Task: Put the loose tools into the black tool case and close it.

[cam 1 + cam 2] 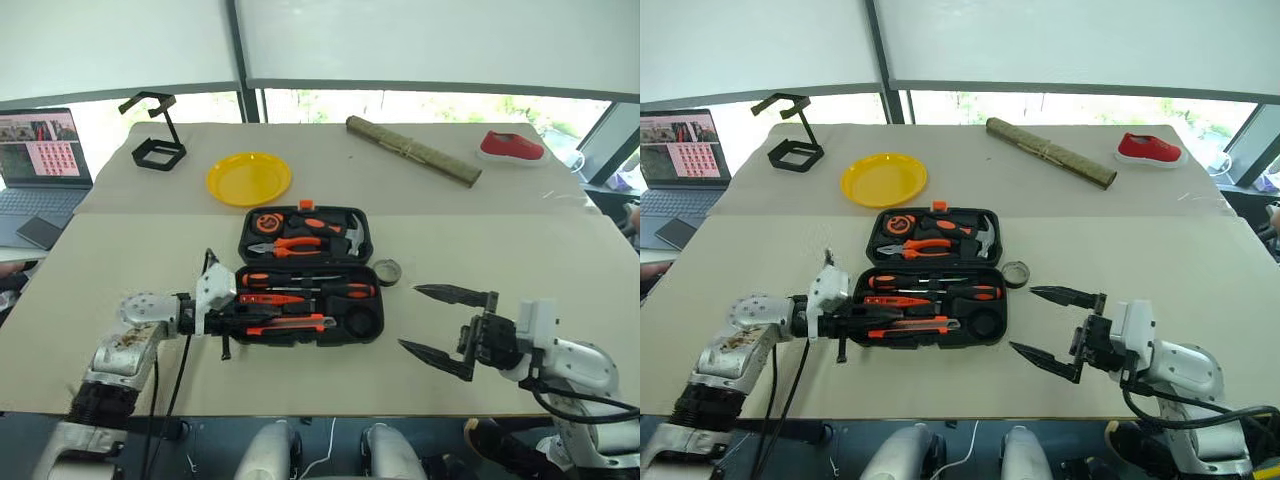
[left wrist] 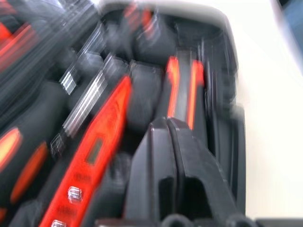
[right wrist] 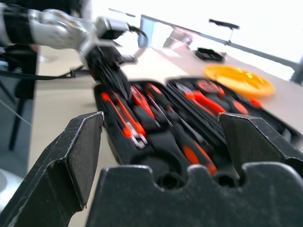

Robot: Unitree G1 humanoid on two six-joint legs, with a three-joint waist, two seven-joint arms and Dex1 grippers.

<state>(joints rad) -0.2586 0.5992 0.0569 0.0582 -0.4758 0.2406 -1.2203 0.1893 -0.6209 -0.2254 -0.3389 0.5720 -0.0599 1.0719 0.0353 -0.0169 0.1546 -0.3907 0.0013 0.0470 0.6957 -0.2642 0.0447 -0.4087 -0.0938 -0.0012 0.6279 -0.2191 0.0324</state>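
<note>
- The black moulded-plastic tool case lies open near the middle of the beige table, its lid half farther from the robot and its base half nearer, so every recess faces up for loading.
- In the near half, two long screwdrivers with orange-black handles lie side by side in the farther slots, a slim orange tester pen sits below them, and an orange-black utility knife lies along the front edge; they appear seated in their moulded recesses.
- The orange-handled pliers and steel-headed hammer rest in the far half, beside a round orange-and-black tape measure.
- The small grey tape roll lies on the table just beside the case's right edge, outside it; the round recess at the near right corner of the case looks empty, probably meant for it.
- The left gripper hangs at the case's left end over the knife's end; its wrist view shows the black fingers pressed almost together with nothing visibly between them, which reads as a tool just set down rather than carried.
- The right gripper hovers level over the table to the right of the case, jaws spread wide and empty, pointed toward the case, within reach of the roll.
- Judged from this, the roll and the closing of the lid remain.
- A yellow plate, a black wire stand, a rolled mat and a red shoe sit well apart at the back.
</note>
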